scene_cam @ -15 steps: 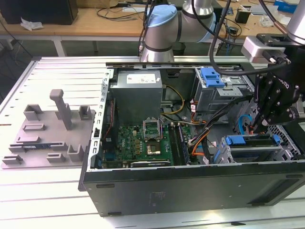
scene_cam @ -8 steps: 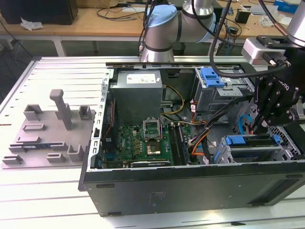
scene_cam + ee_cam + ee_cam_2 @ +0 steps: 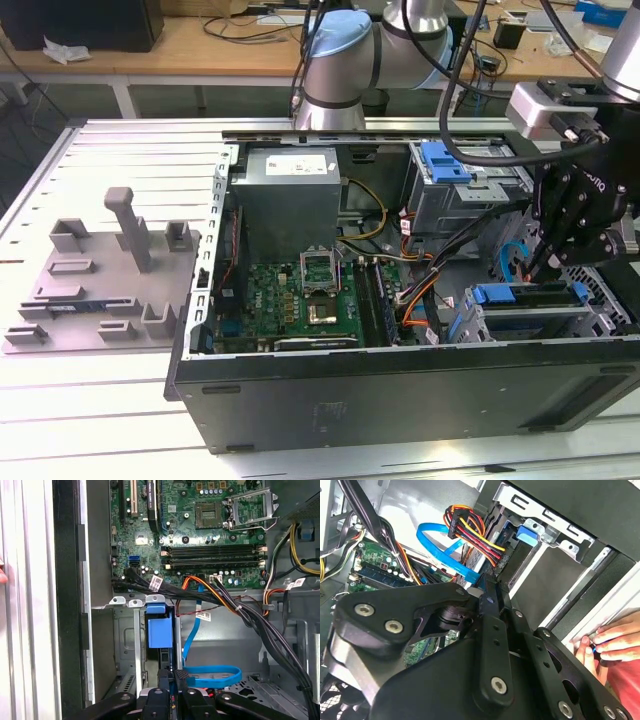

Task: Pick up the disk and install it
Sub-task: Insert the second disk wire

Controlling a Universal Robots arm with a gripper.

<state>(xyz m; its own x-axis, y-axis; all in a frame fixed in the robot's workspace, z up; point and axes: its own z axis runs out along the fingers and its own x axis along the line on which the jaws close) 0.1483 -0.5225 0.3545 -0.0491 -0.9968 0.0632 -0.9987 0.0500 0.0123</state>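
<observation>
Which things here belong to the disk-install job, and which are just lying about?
Job: disk; pincer nearest it; drive cage.
Lying about: grey fixture tray; power-supply box; motherboard; person's hand.

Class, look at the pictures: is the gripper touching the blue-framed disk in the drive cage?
Cannot tell. In the first wrist view the gripper meets the disk's edge, but contact is hidden.

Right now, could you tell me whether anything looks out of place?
No: a person's fingers are beyond the grey metal computer case's rim, not close to the black robot hand.
</observation>
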